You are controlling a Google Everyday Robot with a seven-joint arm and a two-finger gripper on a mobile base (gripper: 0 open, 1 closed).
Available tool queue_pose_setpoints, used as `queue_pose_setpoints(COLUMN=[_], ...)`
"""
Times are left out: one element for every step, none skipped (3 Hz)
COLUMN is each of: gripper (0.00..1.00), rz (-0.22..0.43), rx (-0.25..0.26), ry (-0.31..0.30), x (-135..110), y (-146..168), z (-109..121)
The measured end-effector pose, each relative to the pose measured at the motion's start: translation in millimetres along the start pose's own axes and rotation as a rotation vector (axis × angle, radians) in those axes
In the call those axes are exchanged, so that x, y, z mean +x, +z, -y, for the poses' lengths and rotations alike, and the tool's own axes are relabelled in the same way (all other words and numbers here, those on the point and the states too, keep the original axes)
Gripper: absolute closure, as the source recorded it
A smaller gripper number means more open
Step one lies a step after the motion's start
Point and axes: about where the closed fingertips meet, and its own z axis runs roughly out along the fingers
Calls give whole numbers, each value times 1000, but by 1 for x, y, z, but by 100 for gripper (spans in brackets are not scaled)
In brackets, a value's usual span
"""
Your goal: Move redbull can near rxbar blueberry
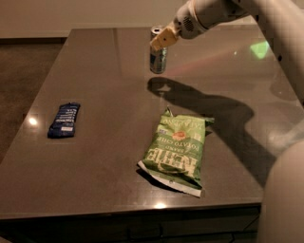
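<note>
The redbull can (158, 59) stands upright toward the far side of the table (109, 71), roughly midway across its width, with its silver top showing just above the claw (160, 40). The claw has closed on the can's upper part, and one tan pad (162, 39) lies across the front of the can below the rim. The can's shadow (159, 85) falls on the table a little nearer the camera and does not meet the can's base, so the can appears to be held just off the surface. The pale arm (209, 14) reaches in from the upper right. The rxbar blueberry (64, 120) lies flat near the left edge, well apart from the can, with its long side running away from the camera. A green chip bag (178, 149) lies flat between the can and the table's near edge, slightly to the right of the can.
</note>
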Motion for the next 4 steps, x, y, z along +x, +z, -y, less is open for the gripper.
queue_pose_setpoints(gripper=[100,100,100,100], rz=[-2,13,33,46], rx=[-84,-190,-285,-400], ry=[-110,-213,-294,-358], x=[-13,-26,-36,-43], y=[0,3,8,22], z=[-49,-101,-141,-179])
